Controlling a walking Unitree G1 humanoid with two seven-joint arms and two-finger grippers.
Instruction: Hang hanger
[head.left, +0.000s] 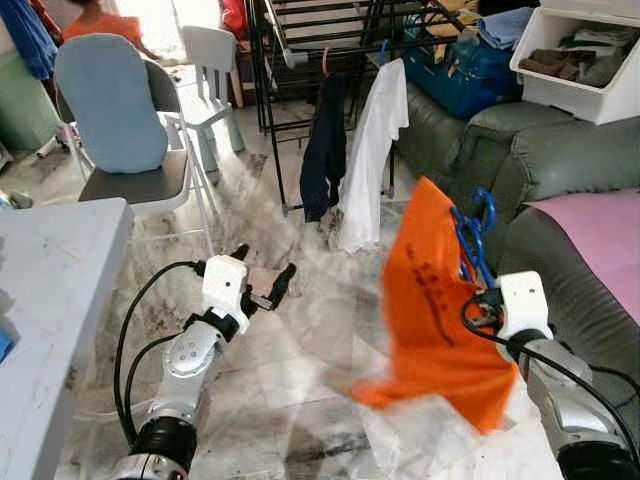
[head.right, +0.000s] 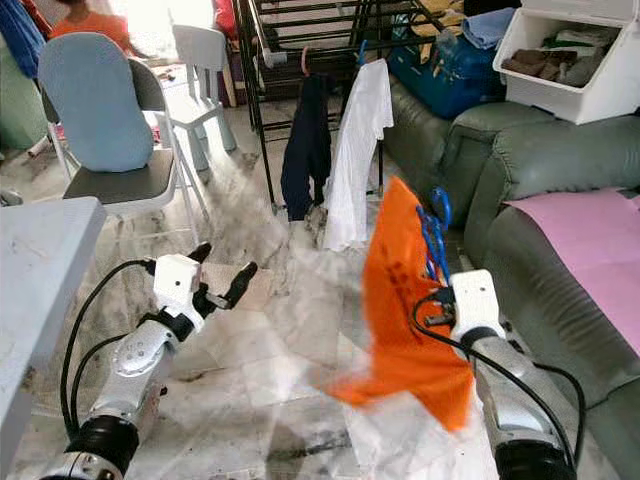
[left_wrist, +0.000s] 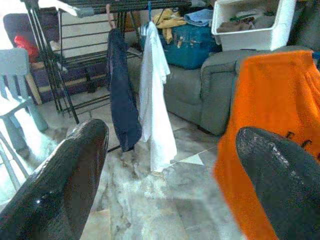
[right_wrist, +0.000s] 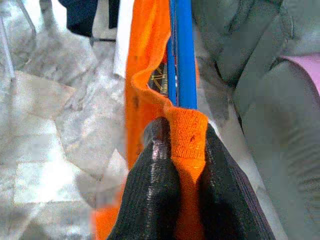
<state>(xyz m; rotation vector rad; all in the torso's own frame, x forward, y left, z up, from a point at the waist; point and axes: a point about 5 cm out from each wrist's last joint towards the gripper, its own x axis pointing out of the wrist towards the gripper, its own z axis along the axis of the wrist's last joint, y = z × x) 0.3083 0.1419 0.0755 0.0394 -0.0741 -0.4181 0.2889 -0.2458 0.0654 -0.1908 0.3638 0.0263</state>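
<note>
Right gripper (head.left: 487, 300) lifts orange shirt (head.left: 437, 310) — blue hanger (head.left: 472, 240).

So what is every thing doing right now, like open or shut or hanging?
Right gripper: shut on the orange shirt.
Orange shirt: on the blue hanger, held up.
Left gripper: open, holding nothing.
White shirt: hanging on the rack.
Dark garment: hanging beside it.

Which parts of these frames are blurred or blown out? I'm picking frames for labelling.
Left eye view: the orange shirt is motion-smeared at its lower edge, and the window area at top is overexposed. Left wrist view: the near fingers are soft. Right wrist view: the blue hanger is fairly sharp.
</note>
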